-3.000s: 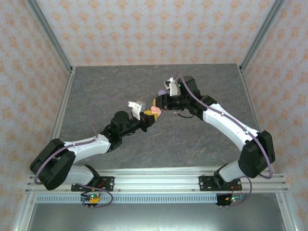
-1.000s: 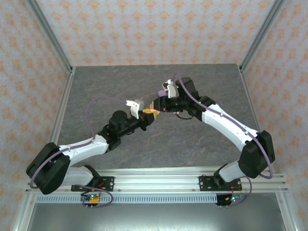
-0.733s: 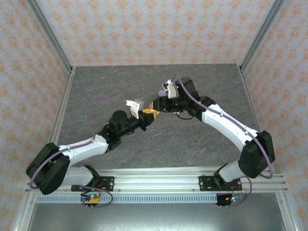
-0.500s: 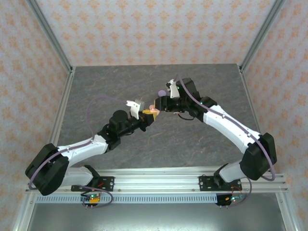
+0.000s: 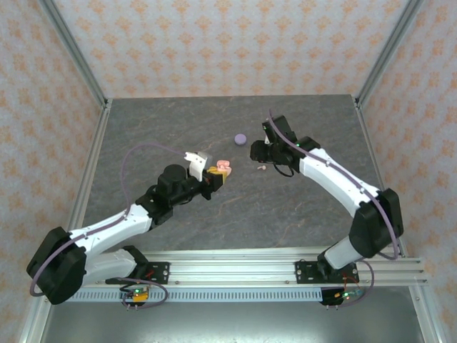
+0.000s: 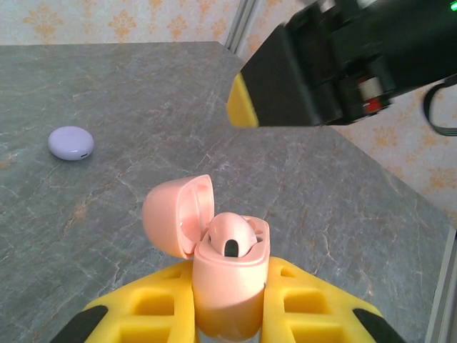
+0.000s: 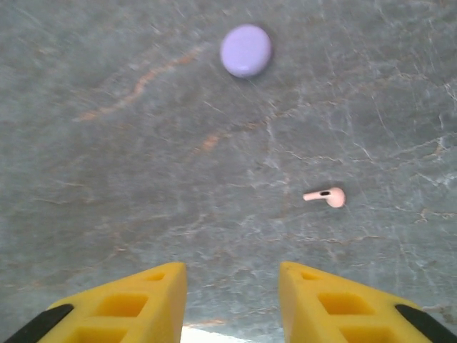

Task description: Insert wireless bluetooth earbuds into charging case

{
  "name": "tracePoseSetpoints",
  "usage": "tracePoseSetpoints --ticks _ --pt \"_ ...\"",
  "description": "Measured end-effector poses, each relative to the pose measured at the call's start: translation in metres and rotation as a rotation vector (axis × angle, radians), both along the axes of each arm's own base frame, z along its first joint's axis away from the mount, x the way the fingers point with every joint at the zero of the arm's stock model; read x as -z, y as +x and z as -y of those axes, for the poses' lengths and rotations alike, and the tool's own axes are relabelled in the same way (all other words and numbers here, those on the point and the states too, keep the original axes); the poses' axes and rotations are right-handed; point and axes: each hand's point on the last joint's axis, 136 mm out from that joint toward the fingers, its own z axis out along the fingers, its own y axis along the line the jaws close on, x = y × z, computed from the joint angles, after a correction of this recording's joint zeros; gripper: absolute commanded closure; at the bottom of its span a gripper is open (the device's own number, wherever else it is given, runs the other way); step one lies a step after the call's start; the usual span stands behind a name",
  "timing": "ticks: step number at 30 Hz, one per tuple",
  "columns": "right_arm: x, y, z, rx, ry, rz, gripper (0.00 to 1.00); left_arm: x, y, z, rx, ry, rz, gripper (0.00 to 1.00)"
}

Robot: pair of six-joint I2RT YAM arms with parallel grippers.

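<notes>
My left gripper (image 6: 228, 321) (image 5: 216, 174) is shut on a pink charging case (image 6: 227, 286) (image 5: 223, 168), held upright. The case's lid (image 6: 177, 214) is flipped open to the left, and one pink earbud (image 6: 230, 237) sits in it. A second pink earbud (image 7: 325, 196) (image 5: 262, 168) lies loose on the grey table. My right gripper (image 7: 232, 296) (image 5: 257, 153) hangs over the table near that earbud. It is open, with nothing between its yellow fingers (image 7: 143, 304). In the left wrist view it hovers above and beyond the case (image 6: 314, 71).
A pale purple round closed case (image 7: 246, 50) (image 5: 240, 138) (image 6: 70, 142) rests on the table behind the grippers. Metal frame posts and patterned walls bound the grey stone-look table (image 5: 300, 207) on three sides.
My right gripper has drawn back from the pink case toward the right and now stands open over the table. My left gripper, still holding the case, has shifted slightly down and left.
</notes>
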Motion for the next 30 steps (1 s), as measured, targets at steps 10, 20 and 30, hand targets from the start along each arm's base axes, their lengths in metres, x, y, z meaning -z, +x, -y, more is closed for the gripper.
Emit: tracePoseSetpoints --ticks 10,20,30 --pt "0.057 0.030 0.005 0.005 -0.113 -0.150 0.80 -0.011 -0.007 -0.005 0.008 0.021 0.021 0.84" --pt "0.103 0.048 0.002 0.003 -0.212 -0.257 0.87 -0.008 -0.009 -0.006 0.011 0.031 0.007 0.84" --pt "0.132 0.056 0.006 0.006 -0.295 -0.325 0.89 -0.012 -0.010 -0.006 0.011 0.025 0.016 0.85"
